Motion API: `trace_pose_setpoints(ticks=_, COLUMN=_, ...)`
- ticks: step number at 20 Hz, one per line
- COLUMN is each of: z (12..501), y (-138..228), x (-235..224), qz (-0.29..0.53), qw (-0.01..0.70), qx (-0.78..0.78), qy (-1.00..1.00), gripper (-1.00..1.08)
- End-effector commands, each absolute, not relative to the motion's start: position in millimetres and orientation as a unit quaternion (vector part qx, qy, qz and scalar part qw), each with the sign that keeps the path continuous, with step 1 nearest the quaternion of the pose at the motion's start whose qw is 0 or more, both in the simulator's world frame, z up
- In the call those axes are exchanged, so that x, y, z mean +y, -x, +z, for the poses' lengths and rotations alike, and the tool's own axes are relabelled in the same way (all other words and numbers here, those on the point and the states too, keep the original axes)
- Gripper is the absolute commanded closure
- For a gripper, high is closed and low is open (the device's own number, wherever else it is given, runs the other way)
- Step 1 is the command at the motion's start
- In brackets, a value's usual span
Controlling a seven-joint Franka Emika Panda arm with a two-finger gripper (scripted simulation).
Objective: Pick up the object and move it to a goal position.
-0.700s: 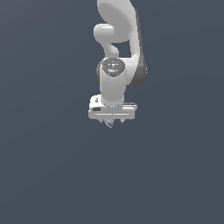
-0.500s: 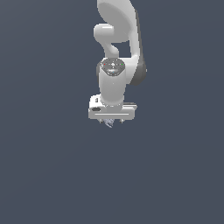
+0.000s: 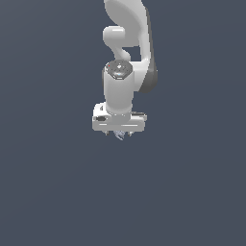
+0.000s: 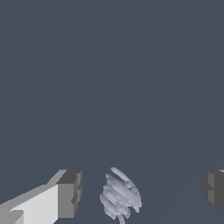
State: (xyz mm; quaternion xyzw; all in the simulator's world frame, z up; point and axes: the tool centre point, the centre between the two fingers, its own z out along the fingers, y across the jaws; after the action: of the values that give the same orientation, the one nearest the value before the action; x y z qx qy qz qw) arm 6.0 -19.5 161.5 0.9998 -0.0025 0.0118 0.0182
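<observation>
— Pincer (image 4: 139, 192) spread wide, we see; nothing clamped, and the object (image 4: 120, 194) sits between its fingers (image 4: 69, 194), touching neither.

— Agreed. We reckon the risk is closing off-centre: one finger could strike the jagged lump first and flick it aside.

— Our arm (image 3: 126, 53) hangs straight down above the object, wrist vertical, pincer low over the desk (image 3: 48, 192).

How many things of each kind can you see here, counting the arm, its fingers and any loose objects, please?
Arm: 1
End effector: 1, open
Fingers: 2, one on each side of the lump, neither touching it
Lump, pale lavender: 1
Total: 5
</observation>
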Motion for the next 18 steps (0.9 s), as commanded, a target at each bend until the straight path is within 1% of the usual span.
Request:
trace_pose_setpoints(ticks=1, z=161, y=-5, x=-19, qz=0.011, qw=0.018, qx=-0.004, qy=-1.000, gripper=-0.92)
trace_pose_setpoints(ticks=10, z=148, y=9, x=-16, qz=0.010, qw=0.013, qx=-0.053, qy=-0.998, gripper=-0.92)
trace_pose_setpoints(ticks=18, z=126, y=37, x=-13, qz=0.007, qw=0.006, qx=-0.149, qy=-0.989, gripper=-0.92)
